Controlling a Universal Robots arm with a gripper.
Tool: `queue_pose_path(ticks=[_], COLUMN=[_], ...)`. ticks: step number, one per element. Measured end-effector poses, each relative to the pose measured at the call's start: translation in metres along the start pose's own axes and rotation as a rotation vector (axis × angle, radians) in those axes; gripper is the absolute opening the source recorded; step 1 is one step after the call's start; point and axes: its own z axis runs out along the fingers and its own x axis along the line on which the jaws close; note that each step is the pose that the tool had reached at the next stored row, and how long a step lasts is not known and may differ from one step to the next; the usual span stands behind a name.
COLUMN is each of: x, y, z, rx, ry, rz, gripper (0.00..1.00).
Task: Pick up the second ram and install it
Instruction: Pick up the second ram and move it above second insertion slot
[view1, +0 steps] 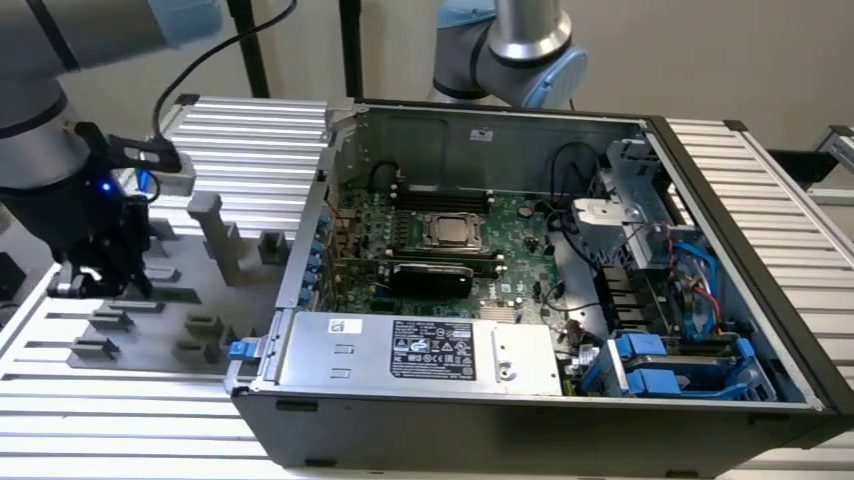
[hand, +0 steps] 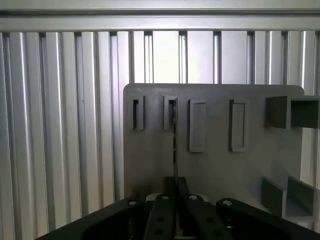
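grey fixture (hand: 215, 165), ram (hand: 174, 140) in hand (hand: 175, 186) (edge-on)

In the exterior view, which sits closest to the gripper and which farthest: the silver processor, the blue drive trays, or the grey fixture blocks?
From the gripper:
1. Grey fixture blocks, just beside it, at the exterior view's left.
2. Silver processor, near the middle.
3. Blue drive trays, low at the exterior view's right.

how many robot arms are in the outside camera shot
2. One arm at the exterior view's left, low over the grey fixture, its gripper shut on the ram stick; the other arm behind the computer case.
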Motion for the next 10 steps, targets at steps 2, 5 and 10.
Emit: queue_pose_path(ticks=[2,5,10], x=[0.0,-0.001,-0.001], y=[0.0,-0.0005,-0.0043], z=[-0.0093,-0.0229,-0.0457], rx=[0.0001,0.0,-0.0001], ry=[0.0,0.0,0.0001], rz=[0.0,0.0,0.0], gripper=[0.0,0.0,0.0])
